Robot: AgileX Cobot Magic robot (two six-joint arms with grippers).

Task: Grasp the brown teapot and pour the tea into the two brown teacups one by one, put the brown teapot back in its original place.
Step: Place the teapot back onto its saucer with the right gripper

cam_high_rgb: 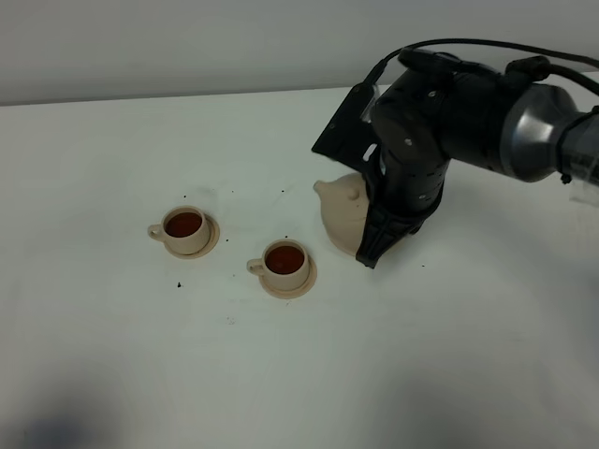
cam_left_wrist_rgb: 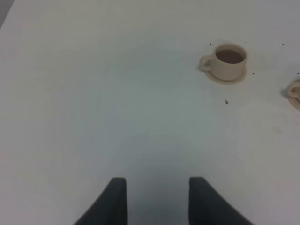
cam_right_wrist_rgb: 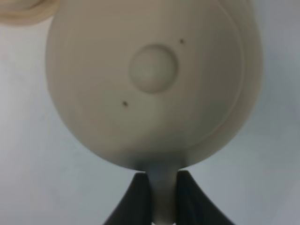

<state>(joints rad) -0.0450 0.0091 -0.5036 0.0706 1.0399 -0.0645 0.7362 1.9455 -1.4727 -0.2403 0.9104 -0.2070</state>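
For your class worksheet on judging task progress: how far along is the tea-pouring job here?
Done: both teacups hold dark tea, so pouring looks finished. In hand: the right gripper is shut on the brown teapot by its handle. Left: releasing it on its saucer; whether the pot already rests there is hidden. The left gripper is open, idle.

- My right arm is covering most of the brown teapot point(cam_high_rgb: 344, 213), so its handle and saucer are staying hidden from the high camera.
- My left wrist view's edge is cutting the second teacup point(cam_left_wrist_rgb: 295, 95) down to a sliver.
- My right wrist view is showing the teapot blurred.
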